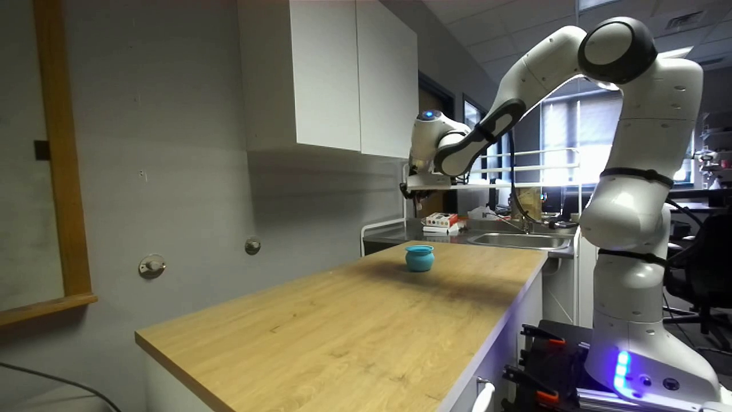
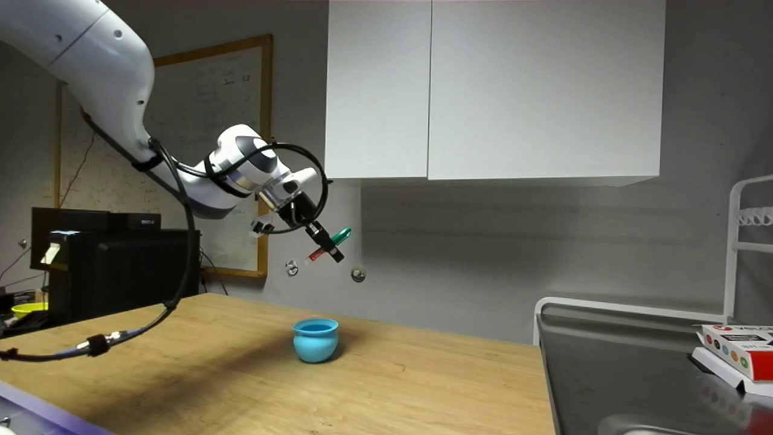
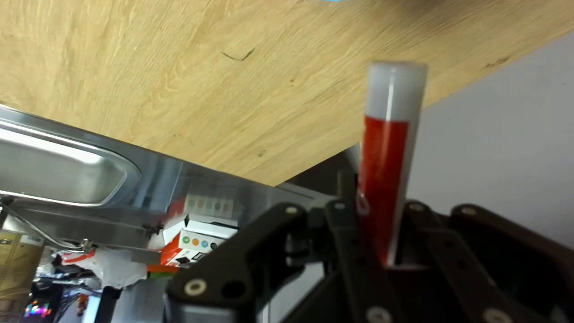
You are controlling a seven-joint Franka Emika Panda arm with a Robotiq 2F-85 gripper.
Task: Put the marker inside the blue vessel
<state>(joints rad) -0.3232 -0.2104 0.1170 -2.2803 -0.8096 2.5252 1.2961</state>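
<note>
A black two-fingered robot gripper (image 2: 336,254), at the end of a white jointed arm (image 2: 115,72), holds a slim, stick-shaped marker (image 3: 386,170), red along the barrel, whitish at one end and green at the other, in the air above a pale wood-grain countertop (image 2: 435,386). A small, squat, round teal-blue vessel (image 2: 315,345) with a flared rim stands upright on it, left of centre in the lower half of an exterior view. In that frame the marker slants above and slightly right of the vessel, red end to the lower left, green end to the upper right.

The step in hand, as far as can be judged, is bringing the marker over the vessel's mouth and lowering it in. Both exterior views should guide this, since the wrist view catches only a sliver of blue, likely the vessel, at its top edge. The marker would best be turned steeper, red end down, so that it drops through the mouth rather than bridging the rim. Letting go only once that end is within the rim should help avoid a miss.

The gripper is clenched on the marker: in the wrist view, right of centre, dark fingers (image 3: 347,237) press either side of the barrel, parted only by its thickness.
</note>
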